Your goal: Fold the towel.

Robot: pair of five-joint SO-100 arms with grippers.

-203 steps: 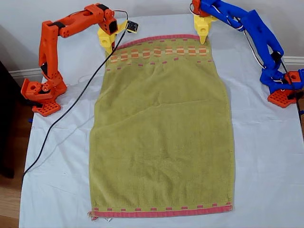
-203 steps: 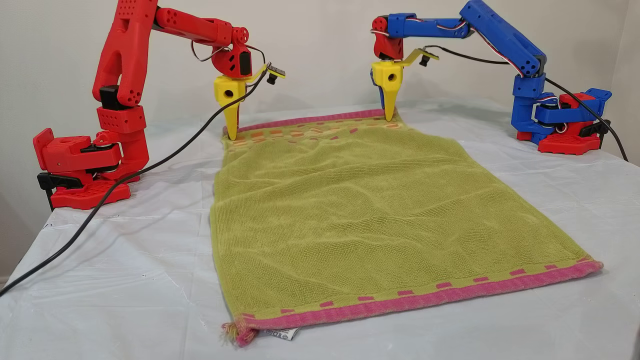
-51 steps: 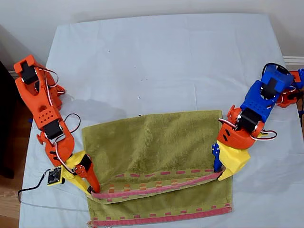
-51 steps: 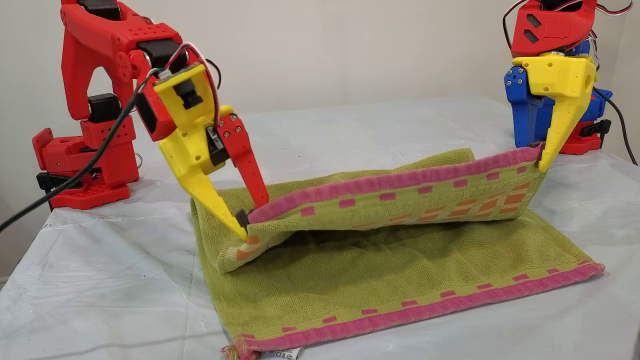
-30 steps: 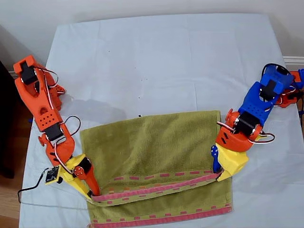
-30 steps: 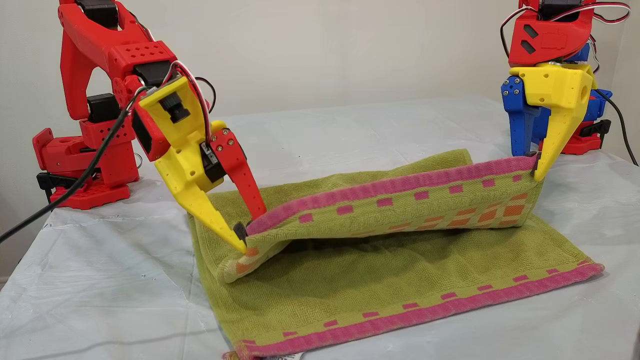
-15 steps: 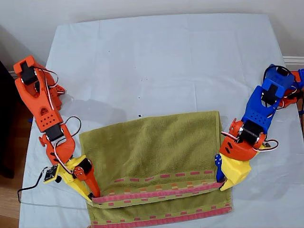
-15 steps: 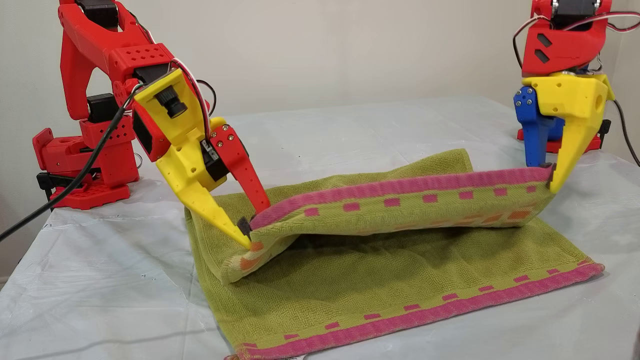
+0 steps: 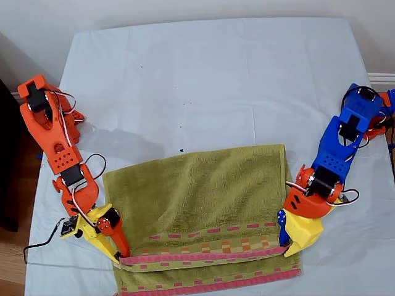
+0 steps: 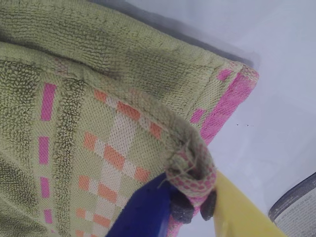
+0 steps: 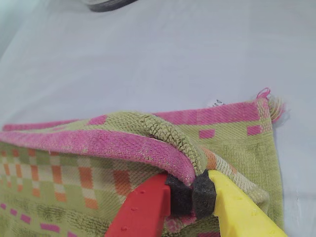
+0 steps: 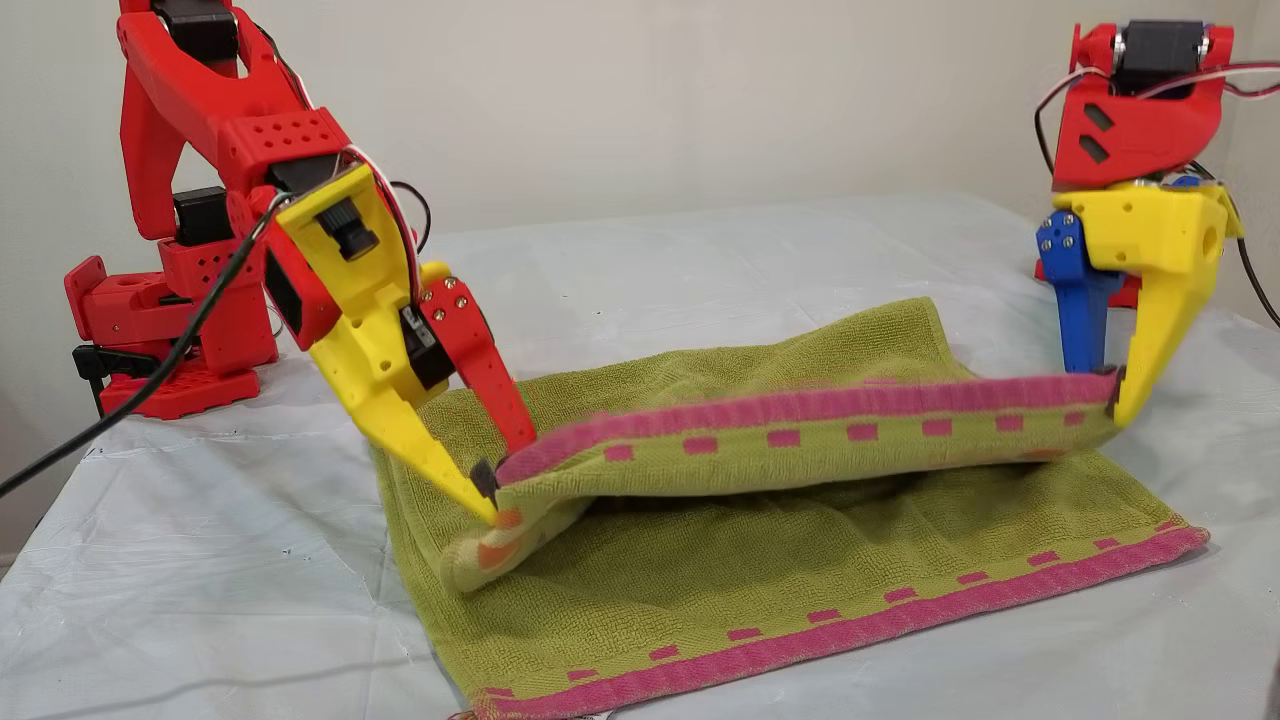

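Both grippers, my first gripper [image 10: 192, 210] and my second gripper [image 11: 192, 197], stay clamped on the towel [image 9: 197, 185], whose carried hem has sunk nearer the near hem; release seems close.

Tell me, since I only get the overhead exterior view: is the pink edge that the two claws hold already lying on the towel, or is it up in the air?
Observer: Up in the air. In the other view the carried hem hangs clear of the towel lying beneath it, with a shadowed gap between them.
Operator: Are the claws really gripping it?
Observer: Yes. In the first wrist view, my first gripper has its dark pads pinched on the bunched hem corner.
Operator: And the other claw?
Observer: In the second wrist view, my second gripper is likewise shut on the rolled pink hem.
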